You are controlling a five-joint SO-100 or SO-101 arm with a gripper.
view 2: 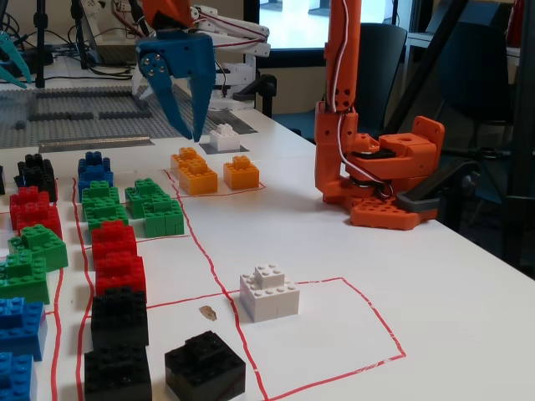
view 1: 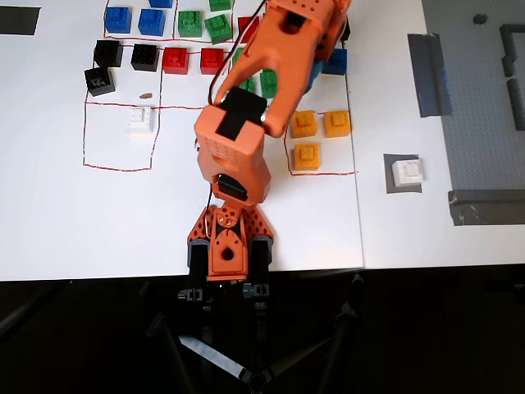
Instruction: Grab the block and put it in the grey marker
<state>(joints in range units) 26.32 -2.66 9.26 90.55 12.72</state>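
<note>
A white block (view 1: 139, 120) sits alone inside a red-outlined box on the left of the overhead view; it is near the front in the fixed view (view 2: 269, 292). A second white block (view 1: 408, 171) rests on the grey marker (view 1: 392, 161) at the right, and shows far back in the fixed view (view 2: 224, 137). My blue gripper (view 2: 192, 134) hangs shut and empty in the air, above the yellow bricks (view 2: 196, 174) and well away from both white blocks. In the overhead view the orange arm (view 1: 271, 74) hides most of the gripper.
Rows of blue, green, red and black bricks (view 1: 174, 59) fill the back left. Yellow bricks (view 1: 316, 135) sit in a red box by the arm. The arm's base (view 1: 228, 242) stands at the front edge. A grey tape strip (view 1: 428, 74) and a grey baseplate (view 1: 484, 98) lie to the right.
</note>
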